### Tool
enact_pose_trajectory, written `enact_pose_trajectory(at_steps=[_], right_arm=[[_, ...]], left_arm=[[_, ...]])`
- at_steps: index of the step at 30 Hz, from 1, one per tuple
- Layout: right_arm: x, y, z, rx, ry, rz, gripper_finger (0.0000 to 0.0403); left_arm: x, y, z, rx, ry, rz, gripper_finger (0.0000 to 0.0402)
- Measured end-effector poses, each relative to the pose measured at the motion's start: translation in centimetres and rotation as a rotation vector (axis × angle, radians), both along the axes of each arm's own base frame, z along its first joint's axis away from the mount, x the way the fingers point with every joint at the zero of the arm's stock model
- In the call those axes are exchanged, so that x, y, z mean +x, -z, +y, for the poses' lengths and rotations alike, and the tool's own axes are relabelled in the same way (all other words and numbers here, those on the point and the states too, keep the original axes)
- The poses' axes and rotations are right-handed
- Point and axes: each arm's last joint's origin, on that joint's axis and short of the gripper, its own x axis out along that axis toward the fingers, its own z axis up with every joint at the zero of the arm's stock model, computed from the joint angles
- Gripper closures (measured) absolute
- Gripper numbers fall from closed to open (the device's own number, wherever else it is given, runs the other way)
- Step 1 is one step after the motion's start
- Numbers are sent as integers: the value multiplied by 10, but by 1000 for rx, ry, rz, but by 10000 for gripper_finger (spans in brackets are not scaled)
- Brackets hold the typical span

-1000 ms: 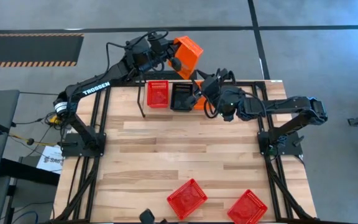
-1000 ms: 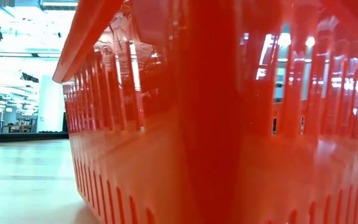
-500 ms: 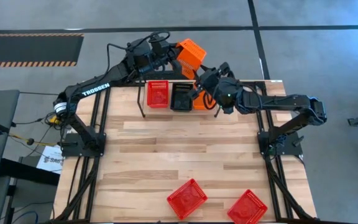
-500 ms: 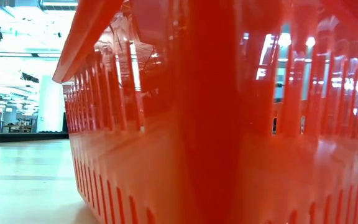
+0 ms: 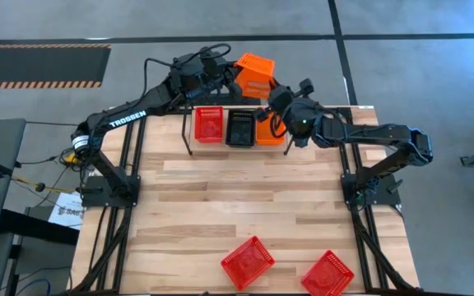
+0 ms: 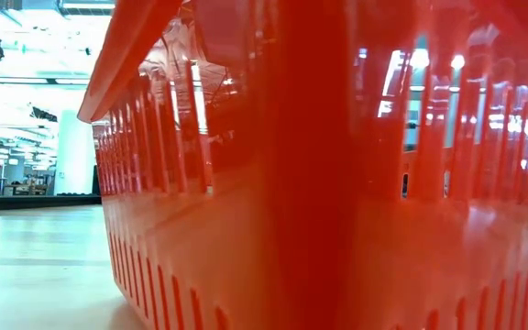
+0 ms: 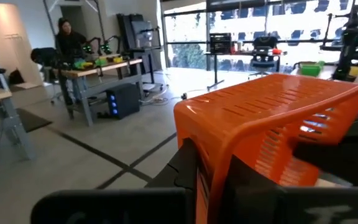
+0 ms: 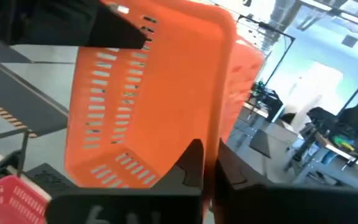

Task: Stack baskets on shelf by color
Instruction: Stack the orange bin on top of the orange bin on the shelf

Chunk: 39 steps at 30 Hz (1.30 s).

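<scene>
The orange basket (image 5: 254,69) hangs in the air just beyond the shelf (image 5: 239,145) at the table's far edge, pinched from both sides: the left gripper (image 5: 230,76) is clamped on one wall, the right gripper (image 5: 271,97) closed on the opposite rim. It looks light and stiff, its slotted walls thin (likely to flex or slip), so the rim is the best hold. The shelf's wire uprights crowd the drop; the near table is roomy apart from two red baskets (image 5: 248,261).
</scene>
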Motion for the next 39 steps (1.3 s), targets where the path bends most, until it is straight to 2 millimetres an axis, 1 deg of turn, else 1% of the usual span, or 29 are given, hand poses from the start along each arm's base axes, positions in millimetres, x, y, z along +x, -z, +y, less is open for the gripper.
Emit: enact_pose_trajectory(at_steps=[1,5,9,12,15,19,21,24,29,33,36,39], right_arm=[[0,0,1,-4,-1,5,388],[0,-1,2,-1,-10,-2,396],[1,0,2,5,-36,1,399],[0,1,-2,23,-43,-17,400],[-1,2,-6,22,-35,-4,400],[-3,4,-10,22,-35,41,400],[-5,4,-14,20,-32,69,400],[-7,6,-20,25,-28,89,400],[-11,17,-34,95,-36,123,400],[-16,22,-43,137,-20,131,400],[-18,20,-49,119,-20,148,400],[-22,9,-54,126,-52,144,400]], left_arm=[[0,0,0,2,-12,1,401],[-1,-3,0,32,-72,8,394],[-1,-6,0,92,-85,19,369],[-1,-5,0,113,-57,42,328],[0,-1,-3,73,-27,71,271],[-1,7,-12,17,-23,168,193],[-4,8,-16,-23,-17,181,165],[-9,3,-19,-61,-17,157,137],[-29,-24,-29,-38,20,43,118],[-44,-37,-37,-80,91,-16,116],[-57,-40,-44,-141,156,16,116],[-65,-30,-50,-242,165,125,116]])
